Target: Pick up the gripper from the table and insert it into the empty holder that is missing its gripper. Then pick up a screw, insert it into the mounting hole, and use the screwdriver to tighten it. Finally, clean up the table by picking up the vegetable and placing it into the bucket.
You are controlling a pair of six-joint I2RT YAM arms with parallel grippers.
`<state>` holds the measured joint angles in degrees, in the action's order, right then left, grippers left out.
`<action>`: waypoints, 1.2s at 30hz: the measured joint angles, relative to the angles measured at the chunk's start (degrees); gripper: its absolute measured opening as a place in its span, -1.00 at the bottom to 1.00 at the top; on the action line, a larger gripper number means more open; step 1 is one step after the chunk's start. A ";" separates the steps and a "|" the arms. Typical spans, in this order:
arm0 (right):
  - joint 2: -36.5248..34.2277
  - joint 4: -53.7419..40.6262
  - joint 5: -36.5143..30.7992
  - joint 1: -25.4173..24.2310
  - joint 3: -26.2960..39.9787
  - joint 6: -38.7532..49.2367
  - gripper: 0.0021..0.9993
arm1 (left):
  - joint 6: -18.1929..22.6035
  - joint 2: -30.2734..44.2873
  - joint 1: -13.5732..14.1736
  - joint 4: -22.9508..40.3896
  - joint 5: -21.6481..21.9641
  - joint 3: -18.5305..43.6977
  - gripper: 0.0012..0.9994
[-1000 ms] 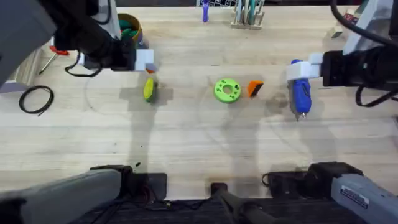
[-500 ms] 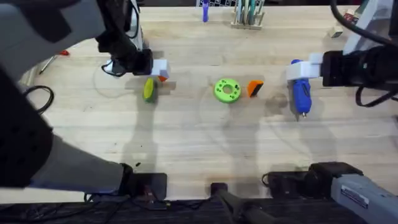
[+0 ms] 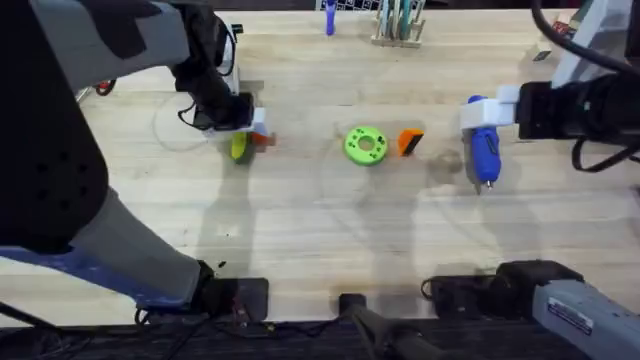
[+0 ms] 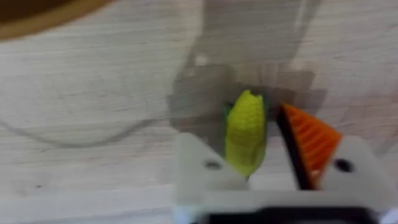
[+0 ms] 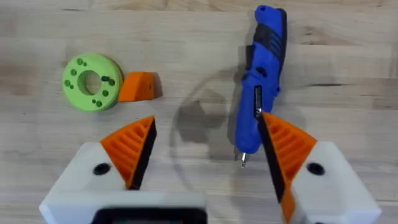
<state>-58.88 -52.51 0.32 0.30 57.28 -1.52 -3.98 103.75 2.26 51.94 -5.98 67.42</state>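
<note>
On the wooden table (image 3: 330,230), both arms' jaws stand apart, the left gripper (image 4: 273,165) straddling the vegetable (image 4: 245,130), which might roll away if nudged off-centre.

Vegetable (image 3: 238,148) half hidden under left claw (image 3: 255,128)

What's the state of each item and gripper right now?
vegetable: lying on the table, between the left gripper's fingers
left gripper: open, straddling the vegetable
right gripper: open, above the table
screwdriver: lying flat
orange gripper: loose on the table, beside the green disc
</note>
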 joint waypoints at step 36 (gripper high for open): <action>-0.02 -0.02 0.00 0.00 0.00 0.00 0.97 | -2.52 -21.96 0.33 5.66 -1.97 4.81 -0.99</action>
<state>-58.89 -52.53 0.32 0.30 57.28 -1.52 -6.50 81.79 2.59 57.60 -7.94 72.23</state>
